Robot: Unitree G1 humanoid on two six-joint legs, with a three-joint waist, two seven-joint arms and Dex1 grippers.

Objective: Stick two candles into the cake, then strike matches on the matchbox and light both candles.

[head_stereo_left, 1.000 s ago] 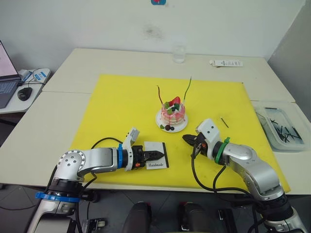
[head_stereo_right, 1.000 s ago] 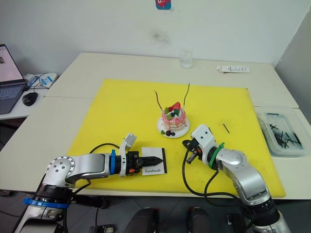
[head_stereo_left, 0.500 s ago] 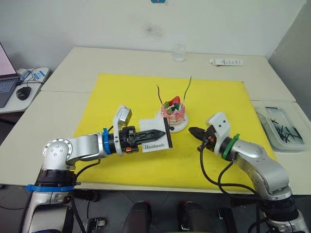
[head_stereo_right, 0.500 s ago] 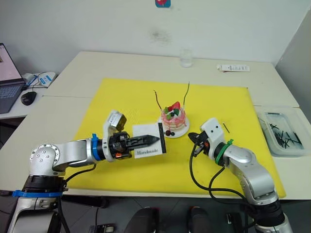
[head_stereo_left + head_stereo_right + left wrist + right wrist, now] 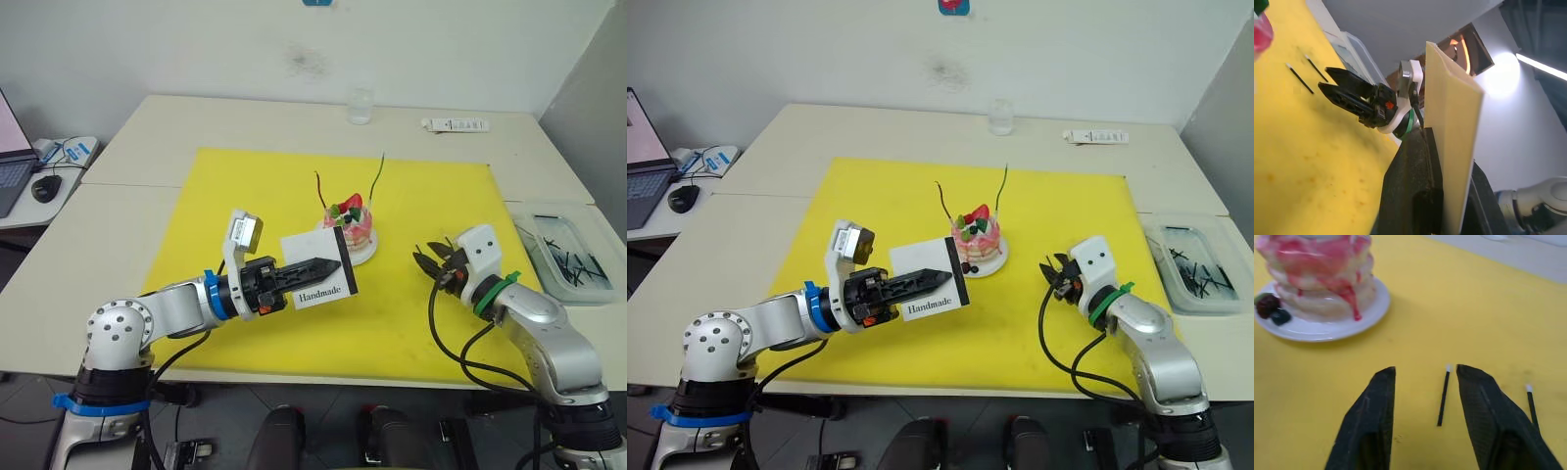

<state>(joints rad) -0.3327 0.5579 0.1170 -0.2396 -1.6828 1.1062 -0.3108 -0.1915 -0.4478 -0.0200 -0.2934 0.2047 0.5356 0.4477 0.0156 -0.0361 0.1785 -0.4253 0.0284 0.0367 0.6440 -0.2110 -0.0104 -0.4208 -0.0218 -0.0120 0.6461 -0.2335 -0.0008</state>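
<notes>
Left gripper point(image 5: 328, 265) clamped on matchbox point(image 5: 318, 274), now lifted off yellow mat point(image 5: 245, 196), held beside cake point(image 5: 351, 223). Right gripper point(image 5: 1425, 382), fingers apart, moved right, now over match point(image 5: 1443, 392). Candles point(image 5: 378, 174) already in cake; match pickup likely next.

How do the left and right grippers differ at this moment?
The left gripper is shut on the matchbox, while the right gripper is open and holds nothing. The left gripper holds its load lifted off the yellow mat in front of the cake; the right gripper hangs low over the mat, its fingers either side of a match lying there. Both have black fingers.
</notes>
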